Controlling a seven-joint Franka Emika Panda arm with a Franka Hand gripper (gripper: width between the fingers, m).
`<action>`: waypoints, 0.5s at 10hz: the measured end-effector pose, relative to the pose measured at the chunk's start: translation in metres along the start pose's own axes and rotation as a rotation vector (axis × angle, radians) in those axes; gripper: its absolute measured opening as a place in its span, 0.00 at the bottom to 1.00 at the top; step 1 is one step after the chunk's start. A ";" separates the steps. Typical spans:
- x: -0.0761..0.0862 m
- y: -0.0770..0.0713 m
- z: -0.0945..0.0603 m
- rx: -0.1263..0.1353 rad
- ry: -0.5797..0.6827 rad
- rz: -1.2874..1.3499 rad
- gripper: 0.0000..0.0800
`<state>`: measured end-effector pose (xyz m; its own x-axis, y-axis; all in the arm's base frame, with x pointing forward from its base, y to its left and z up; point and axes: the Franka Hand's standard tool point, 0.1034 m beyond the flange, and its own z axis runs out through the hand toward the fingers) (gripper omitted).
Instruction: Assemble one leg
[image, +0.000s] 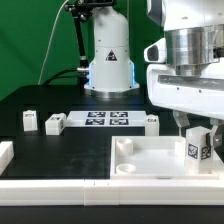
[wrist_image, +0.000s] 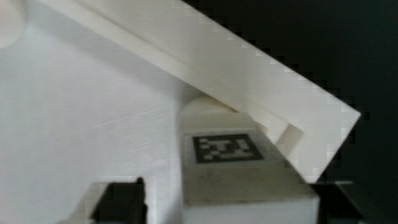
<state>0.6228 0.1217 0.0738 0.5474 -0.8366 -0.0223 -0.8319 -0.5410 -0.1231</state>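
- The leg (image: 197, 146), a small white block with a tag on its face, is upright at about 4 o'clock in the exterior view, over the corner region of the large white tray-like piece (image: 150, 160).
- Gripper (image: 193, 127): the fingers are still at the leg, pointing down, and are opening at its sides. In the wrist view the dark fingertips (wrist_image: 119, 200) flank the leg (wrist_image: 228, 170), and the tag faces the camera. Judged: releasing the leg, half open.
- Wrist view: leg sits tight beside the raised rim (wrist_image: 249, 80) of the tray-like piece, at an inner corner. Contact with the floor cannot be confirmed.
- Other parts: two more small white blocks (image: 42, 122) lie near 9 o'clock on the black table, well apart from the gripper. The marker board (image: 108, 119) lies flat at centre, near 12 o'clock from the tray.
- Step judged: seating or screwing the leg into the corner socket.
- Risks:
  - leg tilted against rim, so the thread or peg jams;
  - any new grip may be thin, so the leg may slip and rotate in the fingers;
  - downward push shifts the unclamped tray.
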 end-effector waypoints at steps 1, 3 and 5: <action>0.000 -0.001 -0.001 -0.003 -0.004 -0.075 0.73; 0.000 -0.001 0.000 -0.007 -0.001 -0.309 0.79; 0.000 -0.002 0.000 -0.017 0.005 -0.520 0.81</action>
<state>0.6242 0.1224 0.0740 0.8884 -0.4570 0.0428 -0.4512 -0.8867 -0.1008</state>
